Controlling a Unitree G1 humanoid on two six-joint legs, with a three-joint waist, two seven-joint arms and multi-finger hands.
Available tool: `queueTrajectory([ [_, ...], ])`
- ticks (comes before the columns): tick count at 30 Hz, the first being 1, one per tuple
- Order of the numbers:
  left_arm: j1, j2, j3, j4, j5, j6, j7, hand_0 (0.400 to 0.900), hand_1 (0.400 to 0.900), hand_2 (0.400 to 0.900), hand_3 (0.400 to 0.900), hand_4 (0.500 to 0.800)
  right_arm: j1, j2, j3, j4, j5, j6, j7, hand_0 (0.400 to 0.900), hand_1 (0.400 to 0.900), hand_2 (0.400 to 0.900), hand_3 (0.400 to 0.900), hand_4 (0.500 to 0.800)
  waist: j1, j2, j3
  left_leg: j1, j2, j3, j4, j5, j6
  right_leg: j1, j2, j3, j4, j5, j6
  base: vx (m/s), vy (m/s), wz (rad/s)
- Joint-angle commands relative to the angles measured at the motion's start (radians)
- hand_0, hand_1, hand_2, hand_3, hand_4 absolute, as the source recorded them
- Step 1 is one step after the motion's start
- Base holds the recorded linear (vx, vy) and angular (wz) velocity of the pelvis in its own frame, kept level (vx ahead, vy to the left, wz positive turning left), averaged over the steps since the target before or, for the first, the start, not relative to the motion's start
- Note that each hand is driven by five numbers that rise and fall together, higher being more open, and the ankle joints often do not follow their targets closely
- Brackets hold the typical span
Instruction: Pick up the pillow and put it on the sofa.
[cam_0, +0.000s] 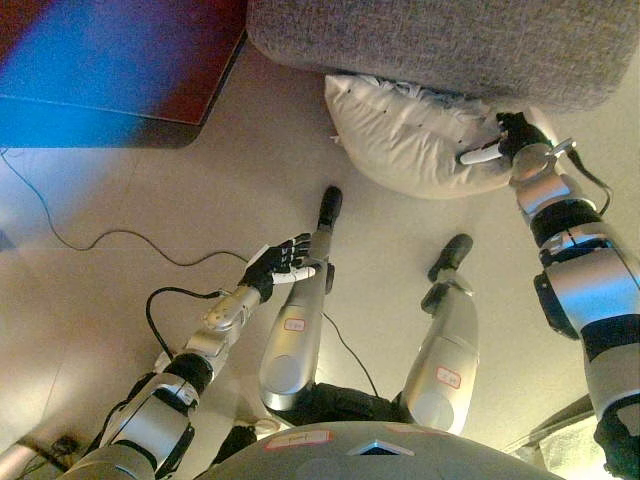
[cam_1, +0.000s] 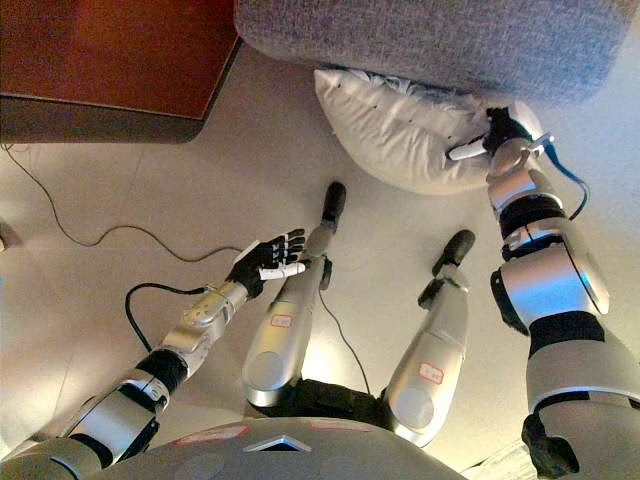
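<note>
In the left eye view, my right hand (cam_0: 508, 140) rests on the edge of the plump white fabric pillow (cam_0: 415, 135), which lies on the pale floor (cam_0: 200, 200) against the grey woven sofa (cam_0: 450, 40).

In the right eye view, my left hand (cam_1: 265, 262) hovers open, well apart from the pillow.

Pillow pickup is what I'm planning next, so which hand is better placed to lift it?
The right hand: it already rests on the white pillow lying on the floor against the grey sofa. The left hand hangs open, well short of the pillow.

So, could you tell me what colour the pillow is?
White pillow; left eye view shows it best.
</note>
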Motion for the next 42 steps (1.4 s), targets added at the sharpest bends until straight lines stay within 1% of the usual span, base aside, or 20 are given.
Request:
queueTrajectory([
  [1,0.062,0.042,-0.027,-0.088,-0.078,-0.074,0.006,0.900,0.900,0.900,0.900,0.800,-0.100,-0.133,0.060,-0.006,-0.063,0.010,-0.007,0.900,0.900,0.900,0.900,0.800,0.028,0.104,0.008,-0.034,0.072,0.012,-0.029,-0.002,0.018,-0.085,-0.029,0.059,-0.005,0.072,0.012,-0.02,0.030,0.08],
  [3,0.077,0.050,-0.026,-0.110,-0.107,-0.104,-0.001,0.900,0.900,0.900,0.900,0.800,-0.132,-0.144,0.075,-0.003,-0.086,0.022,-0.006,0.900,0.900,0.900,0.900,0.800,0.038,0.118,0.008,-0.075,0.066,0.008,-0.018,0.003,0.020,-0.121,-0.031,0.066,0.010,0.067,0.010,-0.03,0.048,0.04],
  [8,0.106,0.057,-0.033,-0.177,-0.149,-0.148,-0.001,0.900,0.900,0.900,0.900,0.800,-0.209,-0.159,0.109,0.002,-0.102,0.058,0.009,0.900,0.900,0.900,0.900,0.800,0.060,0.152,0.008,-0.151,0.050,-0.007,0.002,0.013,0.023,-0.196,-0.035,0.085,0.039,0.059,0.010,-0.02,0.065,0.06],
  [12,0.129,0.058,-0.036,-0.225,-0.194,-0.168,-0.007,0.900,0.900,0.900,0.900,0.800,-0.271,-0.160,0.141,-0.006,-0.104,0.073,0.041,0.900,0.900,0.900,0.900,0.800,0.078,0.169,0.008,-0.206,0.039,-0.025,0.015,0.020,0.025,-0.246,-0.036,0.101,0.046,0.055,0.010,-0.02,0.054,0.09],
  [13,0.131,0.061,-0.035,-0.241,-0.197,-0.164,-0.003,0.900,0.900,0.900,0.900,0.800,-0.282,-0.157,0.146,-0.008,-0.101,0.076,0.045,0.900,0.900,0.900,0.900,0.800,0.082,0.171,0.008,-0.218,0.038,-0.027,0.016,0.021,0.025,-0.255,-0.037,0.103,0.047,0.055,0.011,-0.02,0.034,0.07],
  [15,0.141,0.065,-0.034,-0.261,-0.198,-0.168,0.002,0.900,0.900,0.900,0.900,0.800,-0.301,-0.154,0.157,-0.007,-0.085,0.066,0.077,0.900,0.900,0.900,0.900,0.800,0.091,0.174,0.008,-0.233,0.036,-0.033,0.013,0.025,0.026,-0.268,-0.035,0.106,0.045,0.055,0.011,-0.02,0.016,0.07],
  [16,0.144,0.066,-0.032,-0.272,-0.194,-0.167,0.003,0.900,0.900,0.900,0.900,0.800,-0.307,-0.152,0.160,-0.008,-0.067,0.058,0.100,0.800,0.800,0.800,0.800,0.740,0.095,0.174,0.008,-0.237,0.035,-0.035,0.010,0.027,0.026,-0.270,-0.034,0.106,0.040,0.055,0.011,-0.01,0.011,0.07],
  [17,0.148,0.072,-0.032,-0.282,-0.196,-0.167,0.002,0.900,0.900,0.900,0.900,0.800,-0.308,-0.151,0.160,-0.013,-0.038,0.043,0.110,0.582,0.582,0.582,0.582,0.609,0.098,0.174,0.008,-0.243,0.035,-0.038,0.007,0.030,0.025,-0.271,-0.034,0.104,0.035,0.056,0.012,-0.01,0.019,0.06],
  [18,0.152,0.076,-0.031,-0.294,-0.199,-0.164,0.003,0.900,0.900,0.900,0.900,0.800,-0.311,-0.150,0.158,-0.015,-0.009,0.035,0.119,0.400,0.400,0.400,0.400,0.500,0.100,0.174,0.008,-0.242,0.034,-0.039,0.006,0.030,0.025,-0.270,-0.034,0.103,0.033,0.056,0.013,-0.01,0.013,0.04],
  [19,0.153,0.076,-0.031,-0.294,-0.199,-0.164,0.003,0.900,0.900,0.900,0.900,0.800,-0.311,-0.149,0.158,-0.015,-0.009,0.035,0.119,0.400,0.400,0.400,0.400,0.500,0.100,0.174,0.008,-0.242,0.034,-0.039,0.006,0.030,0.025,-0.270,-0.034,0.103,0.033,0.056,0.013,0.00,0.000,0.00],
  [20,0.158,0.079,-0.023,-0.300,-0.205,-0.164,-0.006,0.900,0.900,0.900,0.900,0.800,-0.310,-0.148,0.152,-0.020,0.013,0.017,0.120,0.400,0.400,0.400,0.400,0.500,0.102,0.174,0.008,-0.241,0.034,-0.040,0.005,0.030,0.023,-0.268,-0.034,0.102,0.028,0.056,0.014,-0.01,0.031,-0.01],
  [22,0.164,0.083,-0.017,-0.319,-0.201,-0.153,-0.004,0.900,0.900,0.900,0.900,0.800,-0.305,-0.148,0.139,-0.027,0.025,0.003,0.118,0.400,0.400,0.400,0.400,0.500,0.103,0.171,0.008,-0.235,0.035,-0.039,0.002,0.029,0.023,-0.261,-0.035,0.098,0.020,0.058,0.016,-0.01,0.019,-0.01],
  [25,0.172,0.086,-0.016,-0.328,-0.201,-0.149,-0.001,0.900,0.900,0.900,0.900,0.800,-0.298,-0.156,0.122,-0.033,0.011,-0.026,0.101,0.400,0.400,0.400,0.400,0.500,0.102,0.166,0.008,-0.223,0.039,-0.035,-0.005,0.029,0.021,-0.246,-0.038,0.089,0.006,0.066,0.020,0.00,0.015,-0.02],
  [32,0.190,0.088,-0.018,-0.332,-0.211,-0.142,-0.012,0.900,0.900,0.900,0.900,0.800,-0.301,-0.176,0.113,-0.038,0.012,-0.072,0.120,0.400,0.400,0.400,0.400,0.500,0.094,0.165,0.008,-0.181,0.045,-0.020,-0.009,0.023,0.018,-0.211,-0.044,0.075,-0.013,0.078,0.024,0.00,0.019,-0.02],
  [36,0.199,0.089,-0.011,-0.325,-0.208,-0.125,-0.025,0.900,0.900,0.900,0.900,0.800,-0.278,-0.182,0.104,-0.051,0.033,-0.120,0.167,0.400,0.400,0.400,0.400,0.500,0.087,0.154,0.008,-0.141,0.045,-0.016,-0.011,0.013,0.017,-0.173,-0.046,0.064,-0.027,0.083,0.023,0.01,-0.003,-0.01],
  [38,0.202,0.094,-0.003,-0.319,-0.206,-0.108,-0.039,0.900,0.900,0.900,0.900,0.800,-0.249,-0.183,0.100,-0.067,0.055,-0.152,0.195,0.400,0.400,0.400,0.400,0.500,0.081,0.141,0.008,-0.108,0.047,-0.011,-0.018,0.008,0.017,-0.137,-0.048,0.052,-0.046,0.091,0.024,0.03,-0.025,-0.05],
  [41,0.203,0.106,0.015,-0.294,-0.208,-0.084,-0.064,0.900,0.900,0.900,0.900,0.800,-0.208,-0.187,0.087,-0.092,0.087,-0.200,0.261,0.400,0.400,0.400,0.400,0.500,0.070,0.111,0.008,-0.046,0.056,0.001,-0.032,0.000,0.014,-0.067,-0.050,0.027,-0.084,0.104,0.029,0.03,-0.061,-0.08],
  [42,0.200,0.109,0.022,-0.277,-0.211,-0.069,-0.072,0.900,0.900,0.900,0.900,0.800,-0.190,-0.191,0.085,-0.100,0.112,-0.226,0.285,0.400,0.400,0.400,0.400,0.500,0.065,0.097,0.008,-0.017,0.061,0.006,-0.037,-0.003,0.013,-0.037,-0.051,0.017,-0.097,0.110,0.032,0.02,-0.072,-0.08],
])
